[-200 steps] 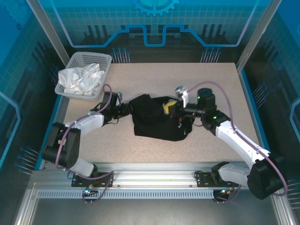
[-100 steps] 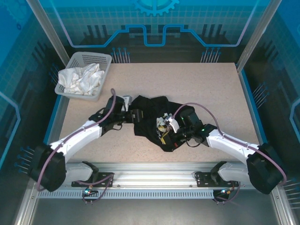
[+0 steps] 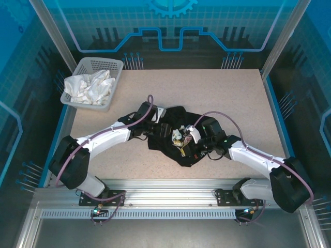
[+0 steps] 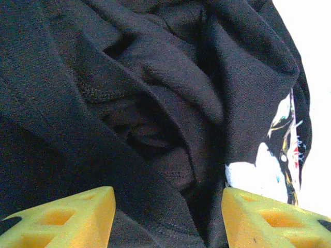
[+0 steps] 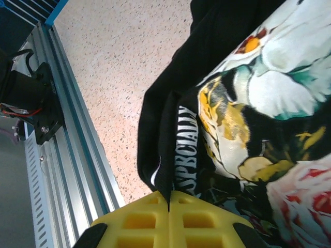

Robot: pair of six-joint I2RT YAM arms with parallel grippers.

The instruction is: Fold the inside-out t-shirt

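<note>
Top external view. The basket (image 3: pixel 83 66) holding a white cloth (image 3: pixel 90 87) sits at the far left corner of the table (image 3: pixel 232 98); I take it as my reference. The inside-out t-shirt (image 3: pixel 168 142) lies bunched in a black heap on the table, well apart from the basket, to its right and nearer the arm bases. Part of the print (image 3: pixel 178 137) is turned up in the middle of the heap. The left gripper (image 3: pixel 158 127) meets the heap on the side facing the basket. The right gripper (image 3: pixel 189 143) meets it on the side away from the basket.

Left wrist view. I see the left gripper (image 4: pixel 168 219) with its yellow fingers (image 4: pixel 67 217) spread apart. Folds of the t-shirt (image 4: pixel 155 103) lie beyond and between them, with a stitched hem showing. I cannot tell whether either finger touches the cloth. A strip of the print (image 4: pixel 258 173) shows at the right.

Right wrist view. The right gripper (image 5: pixel 169 206) has its fingers (image 5: pixel 134 217) pressed together, pinching a black fold of the t-shirt (image 5: pixel 165 119) that runs into the seam between them. Beside that fold the print (image 5: pixel 248 113) faces up, showing flowers and white lettering. The speckled table (image 5: pixel 114 77) lies to its left.
</note>
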